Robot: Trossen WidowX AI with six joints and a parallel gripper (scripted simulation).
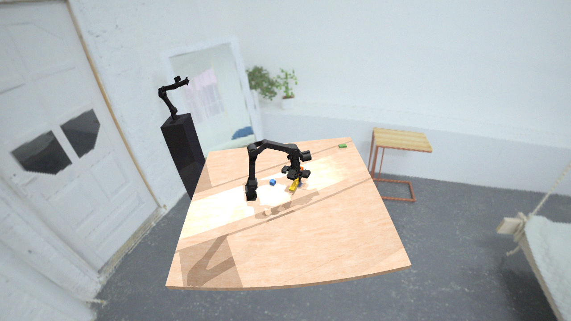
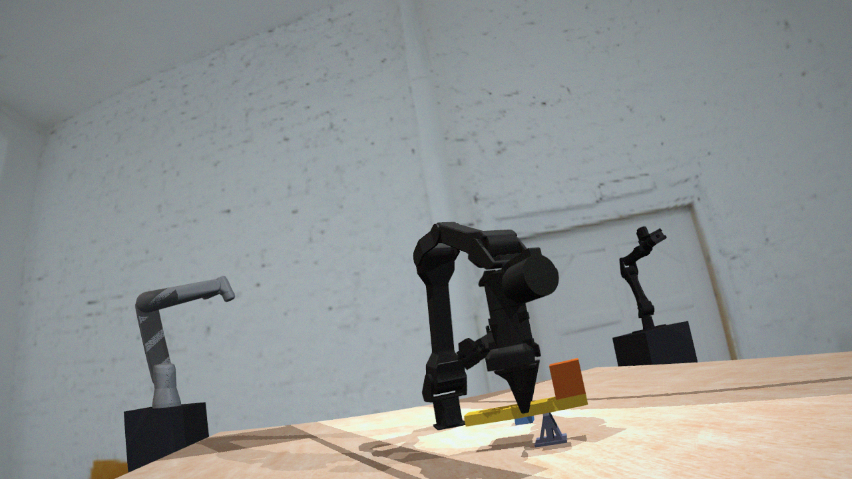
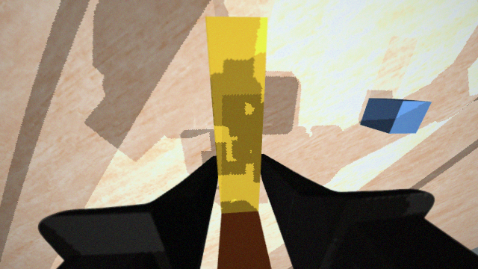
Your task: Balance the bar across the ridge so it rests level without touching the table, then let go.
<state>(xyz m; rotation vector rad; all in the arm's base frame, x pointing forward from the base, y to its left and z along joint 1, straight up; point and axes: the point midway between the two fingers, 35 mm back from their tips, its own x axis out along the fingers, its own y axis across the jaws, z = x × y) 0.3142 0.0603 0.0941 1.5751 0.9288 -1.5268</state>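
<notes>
Squarely between the two black fingers of the gripper (image 3: 239, 168) sits the yellow bar (image 3: 237, 93), and the fingers are clamped on its long sides, pressing it from left and right in the wrist view. Seen from the exterior camera, the bar (image 2: 524, 410) lies across the top of the small dark blue ridge (image 2: 549, 432), its left end a little lower than its right, with both ends off the wooden table (image 2: 685, 428). An orange block (image 2: 566, 377) stands on the bar's right end, just beside the gripper tip (image 2: 524, 400), which grips the bar a little left of the ridge. From its base on the table the arm (image 2: 440, 333) rises straight up, bends over at the top and drops its forearm almost vertically, so the gripper points down at the bar. A small blue cube (image 3: 396, 115) lies on the table to the right of the bar in the wrist view, well apart from it. From the top camera the ridge is mostly hidden under the gripper and bar, and whether the bar truly touches the ridge's crest is hard to make out. In the wrist view the orange block shows only as a dark brown strip cut off at the bottom edge.
</notes>
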